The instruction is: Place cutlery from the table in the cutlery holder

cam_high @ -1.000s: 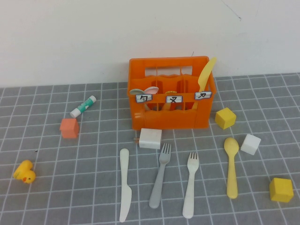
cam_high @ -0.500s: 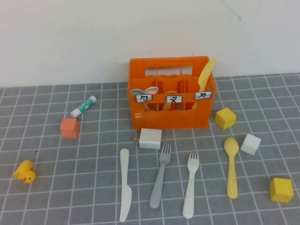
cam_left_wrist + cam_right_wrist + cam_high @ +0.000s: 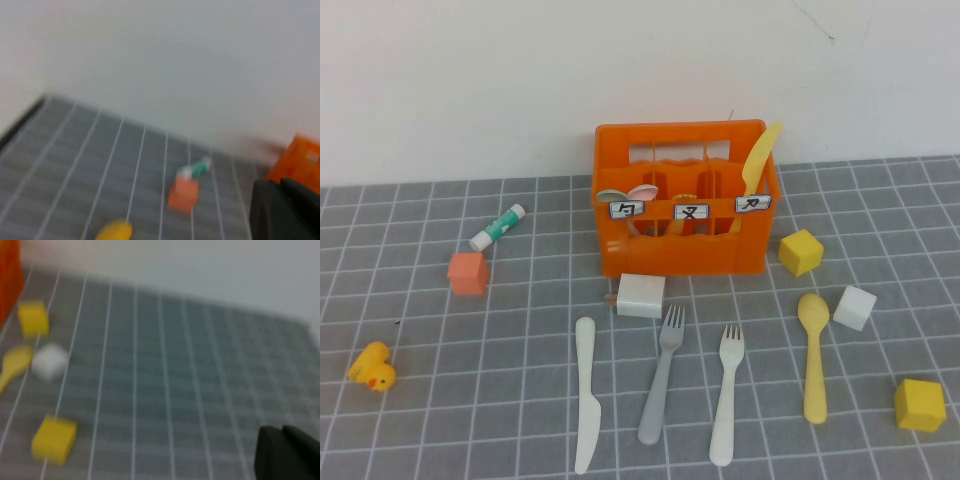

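Low in the high view, left to right: white knife [image 3: 585,396], grey fork [image 3: 662,375], white fork [image 3: 726,394], yellow spoon [image 3: 813,358], all flat on the table [image 3: 440,400] below the cutlery holder [image 3: 685,200]. They look light, stiff and slick, so pinch mid-handle. Left gripper [image 3: 285,210] and right gripper [image 3: 287,452], each at its wrist view's lower right, are closed and empty.

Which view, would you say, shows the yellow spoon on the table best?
The high view: the whole yellow spoon lies in sight, bowl toward the holder. The right wrist view catches only its blurred bowl; the left wrist view shows none of it.

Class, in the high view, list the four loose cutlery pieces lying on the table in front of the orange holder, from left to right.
White plastic knife → grey plastic fork → white plastic fork → yellow plastic spoon.
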Available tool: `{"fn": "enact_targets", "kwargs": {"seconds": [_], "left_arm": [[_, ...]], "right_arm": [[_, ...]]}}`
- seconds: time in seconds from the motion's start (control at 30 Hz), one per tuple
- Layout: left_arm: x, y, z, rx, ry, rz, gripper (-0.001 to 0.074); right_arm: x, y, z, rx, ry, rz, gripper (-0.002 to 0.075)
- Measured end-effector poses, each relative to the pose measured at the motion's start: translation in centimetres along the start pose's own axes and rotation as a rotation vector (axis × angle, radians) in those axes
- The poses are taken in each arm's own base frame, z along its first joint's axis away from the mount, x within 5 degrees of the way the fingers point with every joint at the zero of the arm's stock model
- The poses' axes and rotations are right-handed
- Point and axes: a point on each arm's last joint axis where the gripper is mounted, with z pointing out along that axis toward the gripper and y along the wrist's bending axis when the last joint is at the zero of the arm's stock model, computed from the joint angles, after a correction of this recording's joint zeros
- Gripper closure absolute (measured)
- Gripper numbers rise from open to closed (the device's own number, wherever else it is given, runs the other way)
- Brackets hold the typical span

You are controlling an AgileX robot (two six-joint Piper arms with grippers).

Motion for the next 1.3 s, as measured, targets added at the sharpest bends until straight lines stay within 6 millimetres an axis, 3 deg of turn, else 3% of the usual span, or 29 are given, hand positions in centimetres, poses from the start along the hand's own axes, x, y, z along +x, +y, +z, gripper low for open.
{"fn": "enact_targets", "kwargs": {"seconds": [0.13, 0.27, 0.47, 0.67, 0.8, 1.07, 1.3], "left_arm": [[0.3, -0.1, 2.2, -0.081, 0.202, -0.040, 0.0736], [-0.2, -1.1, 4.2, -0.092, 0.403, 0.039, 0.0736], [-1.1, -3.9, 6.9, 0.089, 0.641, 0.118, 0.0736], [-0.8, -5.5, 10.3, 0.239, 0.746, 0.088, 0.0736], [0.6, -6.6, 12.9, 0.295, 0.819, 0.078, 0.0736], [3.5, -11.4, 14.1, 0.401, 0.894, 0.211, 0.0736], [7.0, -12.2, 15.8, 0.148, 1.018, 0.324, 0.0736]], "right_arm": [[0.7, 1.0, 2.6, -0.130, 0.223, -0.082, 0.0729], [1.1, 2.2, 5.0, -0.264, 0.370, -0.122, 0.0729], [1.1, 3.6, 7.3, -0.429, 0.423, -0.146, 0.0729], [1.5, 5.2, 8.8, -0.569, 0.376, -0.126, 0.0729], [0.9, 5.8, 8.8, -0.643, 0.295, -0.170, 0.0729], [1.6, 5.9, 9.1, -0.632, 0.278, -0.187, 0.0729], [1.5, 6.1, 9.1, -0.647, 0.265, -0.168, 0.0729]]}}
